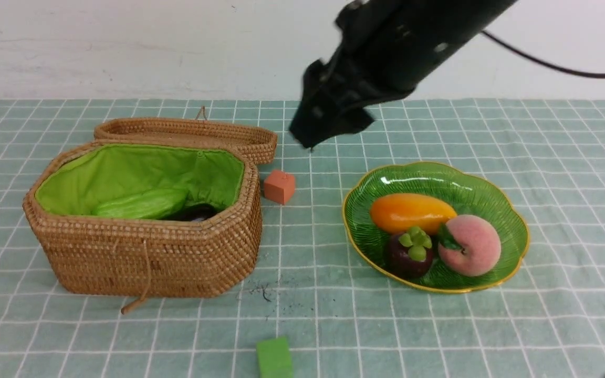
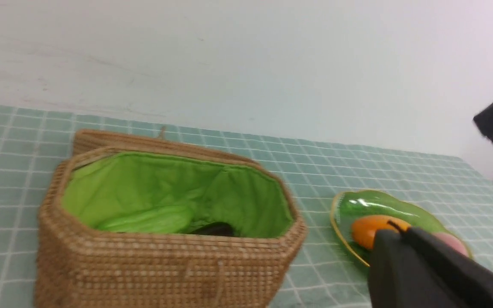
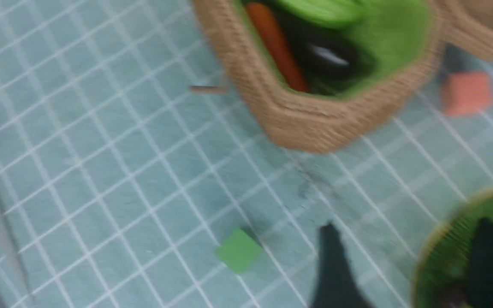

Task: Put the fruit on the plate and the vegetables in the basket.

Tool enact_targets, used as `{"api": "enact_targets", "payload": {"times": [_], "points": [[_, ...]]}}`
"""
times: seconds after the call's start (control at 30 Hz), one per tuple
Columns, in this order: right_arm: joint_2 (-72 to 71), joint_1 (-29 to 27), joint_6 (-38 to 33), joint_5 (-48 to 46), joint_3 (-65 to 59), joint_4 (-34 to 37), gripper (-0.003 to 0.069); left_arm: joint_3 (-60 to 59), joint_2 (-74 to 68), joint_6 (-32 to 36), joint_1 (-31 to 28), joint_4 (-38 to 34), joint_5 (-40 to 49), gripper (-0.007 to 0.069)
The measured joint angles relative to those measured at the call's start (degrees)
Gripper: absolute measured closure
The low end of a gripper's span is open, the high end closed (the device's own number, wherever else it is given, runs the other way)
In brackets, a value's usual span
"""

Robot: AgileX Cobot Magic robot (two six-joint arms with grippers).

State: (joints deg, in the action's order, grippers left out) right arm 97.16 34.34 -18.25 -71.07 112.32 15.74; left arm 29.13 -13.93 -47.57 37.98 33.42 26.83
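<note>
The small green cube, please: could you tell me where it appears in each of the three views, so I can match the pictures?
Front view: the small green cube sits at the bottom edge, just left of centre, on the checked cloth nearer the camera than the basket.
Left wrist view: not in it.
Right wrist view: blurred, low in the picture near the middle.
Shared landmark: the basket, seen in all three.

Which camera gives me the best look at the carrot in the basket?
The right wrist view: the carrot shows as a long orange strip along the basket wall, beside the dark eggplant, though blurred. In the front and left wrist views the near wall hides it; only the gourd and eggplant show.
</note>
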Motion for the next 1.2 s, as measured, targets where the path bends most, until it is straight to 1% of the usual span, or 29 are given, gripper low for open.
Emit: {"api": "enact_targets", "payload": {"times": [0.03, 0.07, 0.1, 0.13, 0.17, 0.2, 0.23, 0.3, 0.33, 0.37, 0.5, 0.6, 0.83, 1.07, 1.2], "points": [[-1.89, 0.0, 1.62, -0.23, -1.63, -2.19, 0.0377, -0.04, 0.58, 2.54, 0.0, -3.01, -0.2, 0.0637], [-2.7, 0.0, 2.26, -0.26, -1.99, -2.55, 0.0403, -0.04, 0.78, 3.58, 0.0, -3.54, -0.2, 0.0637], [-6.27, 0.0, 4.92, -0.43, -5.96, -5.27, 0.0507, -0.11, 1.72, 8.07, 0.0, -8.12, -0.2, 0.0637], [-6.75, 0.0, 5.26, -0.43, -6.52, -5.27, 0.0519, -0.19, 1.98, 8.66, 0.0, -9.33, -0.2, 0.0637], [-9.85, 0.0, 7.4, -0.55, -9.43, -6.97, 0.0591, -0.57, 2.91, 11.58, 0.0, -12.28, -0.37, 0.0637], [-14.33, 0.0, 10.39, -0.69, -14.68, -8.96, 0.0653, -1.81, 4.01, 16.85, 0.0, -16.8, -0.58, 0.0637], [-16.04, 0.0, 11.54, -0.69, -17.37, -9.47, 0.0664, -2.57, 4.56, 18.55, 0.0, -18.87, -0.91, 0.0637], [-21.47, 0.0, 15.16, -0.89, -24.01, -10.65, 0.0675, -4.74, 5.54, 23.79, 0.0, -23.25, -1.81, 0.0637], [-22.47, 0.0, 15.82, -0.9, -24.66, -10.78, 0.0676, -4.74, 5.54, 23.79, 0.0, -23.25, -1.81, 0.0637], [-25.75, 0.0, 17.87, -1.08, -28.9, -11.1, 0.0676, -6.5, 5.74, 26.32, 0.0, -25.79, -2.13, 0.0637], [-32.15, 0.0, 22.64, -1.28, -37.87, -11.33, 0.0674, -9.03, 5.74, 27.78, 0.0, -27.38, -2.3, 0.0637], [-34.9, 0.0, 23.98, -1.29, -40.98, -11.33, 0.0673, -9.74, 5.74, 27.89, 0.0, -27.42, -1.93, 0.0637], [-36.47, 0.0, 24.16, -1.24, -42.31, -11.35, 0.0669, -9.8, 5.74, 27.89, 0.0, -27.48, 0.78, 0.0637], [-36.81, -0.24, 24.16, -1.08, -42.37, -11.52, 0.0664, -9.8, 5.74, 27.89, 0.0, -27.55, 1.49, 0.0637], [-39.76, -2.62, 24.16, -1.08, -42.37, -9.32, 0.066, -9.8, 5.74, 27.89, 0.0, -27.55, 1.49, 0.0636]]}}
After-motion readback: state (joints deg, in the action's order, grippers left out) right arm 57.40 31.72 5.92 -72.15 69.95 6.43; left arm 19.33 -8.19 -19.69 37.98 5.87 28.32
